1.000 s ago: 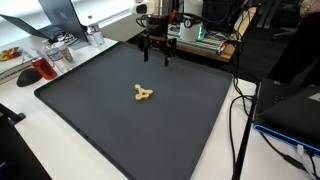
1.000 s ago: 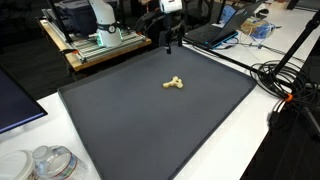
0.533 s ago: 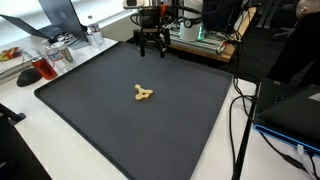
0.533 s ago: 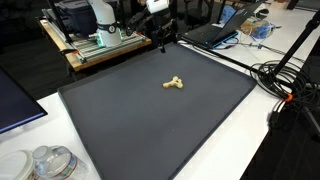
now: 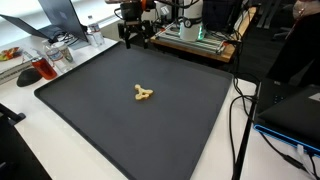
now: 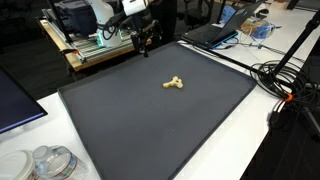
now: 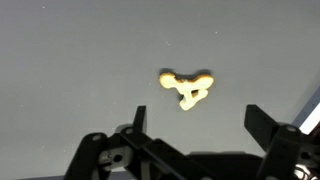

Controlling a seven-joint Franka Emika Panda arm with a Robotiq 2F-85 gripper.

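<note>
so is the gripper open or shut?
Open. Wrist view shows the gripper with fingers wide apart, holding nothing.

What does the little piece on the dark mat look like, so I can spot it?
Find the big dark grey mat that covers most of the white table. Near its middle lies a small pale yellow piece with three stubby arms, like a knot. It is the only thing on the mat; everything else sits off its edges.

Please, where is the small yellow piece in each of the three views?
Exterior view: yellow piece just left of the middle.
Exterior view: just right of the middle.
Wrist view: right of centre, upper half.
Shared landmark: the black mat under it.
</note>
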